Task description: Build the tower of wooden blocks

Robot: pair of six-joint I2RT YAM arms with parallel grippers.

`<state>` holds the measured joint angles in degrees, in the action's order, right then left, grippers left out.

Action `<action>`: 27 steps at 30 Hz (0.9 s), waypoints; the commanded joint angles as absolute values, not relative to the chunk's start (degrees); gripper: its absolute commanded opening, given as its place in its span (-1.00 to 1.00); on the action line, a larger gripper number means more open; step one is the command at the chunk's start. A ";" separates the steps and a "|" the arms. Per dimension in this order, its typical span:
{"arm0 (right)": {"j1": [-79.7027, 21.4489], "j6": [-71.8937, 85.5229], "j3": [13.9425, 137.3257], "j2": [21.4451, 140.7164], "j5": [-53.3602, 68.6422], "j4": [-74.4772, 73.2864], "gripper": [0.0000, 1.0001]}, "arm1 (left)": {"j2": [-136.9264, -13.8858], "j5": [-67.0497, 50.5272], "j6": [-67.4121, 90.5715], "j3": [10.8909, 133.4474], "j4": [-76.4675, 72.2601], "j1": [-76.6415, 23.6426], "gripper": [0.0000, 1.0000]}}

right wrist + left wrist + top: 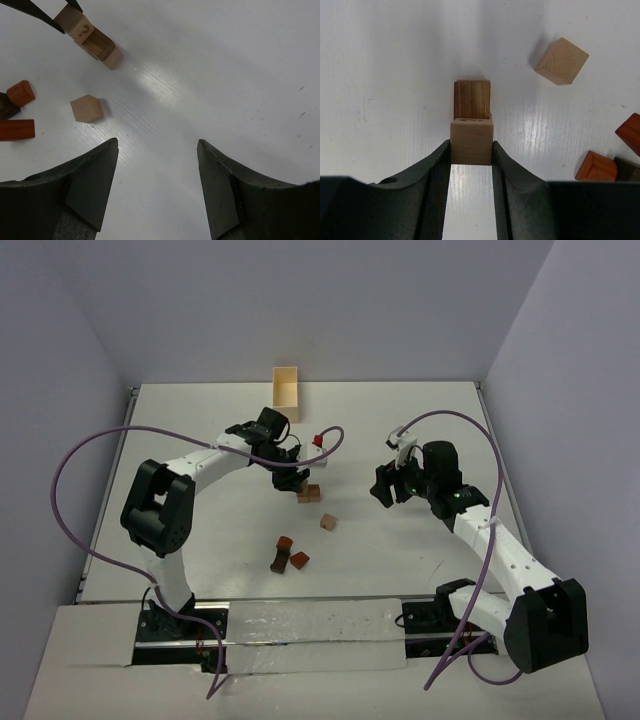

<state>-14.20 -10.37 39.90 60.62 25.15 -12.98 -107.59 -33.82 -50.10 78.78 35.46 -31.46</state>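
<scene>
Upper centre of the overhead frame, at the far edge of the white desk point(200, 420), a pale rectangular wooden box point(287, 392) lies open-topped with smooth, light walls. Whether it holds anything cannot be told.

Near the middle of the desk sits the wood block tower point(309, 493), under the tip of the left arm. The left wrist view shows the left pincer point(471, 148) clenched on a light tan cube point(471, 134), with black fingers pressed to two opposite faces. A darker, straight-grained brown block point(472, 98) touches the cube's far face.

The right wrist view, in its upper left corner, shows a curled mark carved into that cube. It also shows a third tan block point(114, 57) adjoining the dark one on the side away from the cube.

A loose tan cube point(87, 108) lies apart from the stack. At the left edge of that frame are a rounded reddish-brown piece point(21, 92), a dark brown piece point(5, 106) and a red bar point(17, 129), lying close together.

The right pincer point(157, 144) is released, its dark wedge-shaped fingers spread above bare, glossy desk, well apart from every block.
</scene>
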 commanded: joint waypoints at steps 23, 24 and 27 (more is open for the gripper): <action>-13.85 -11.25 39.81 61.40 26.05 -12.87 0.45 | -107.65 -34.19 -50.83 81.65 35.52 -32.68 0.22; -13.89 -11.25 39.87 61.44 26.02 -12.83 0.45 | -107.32 -34.19 -50.98 81.65 35.70 -32.89 0.28; -13.85 -11.25 39.90 61.52 25.93 -12.83 0.46 | -106.41 -34.19 -51.06 81.70 36.00 -33.19 0.63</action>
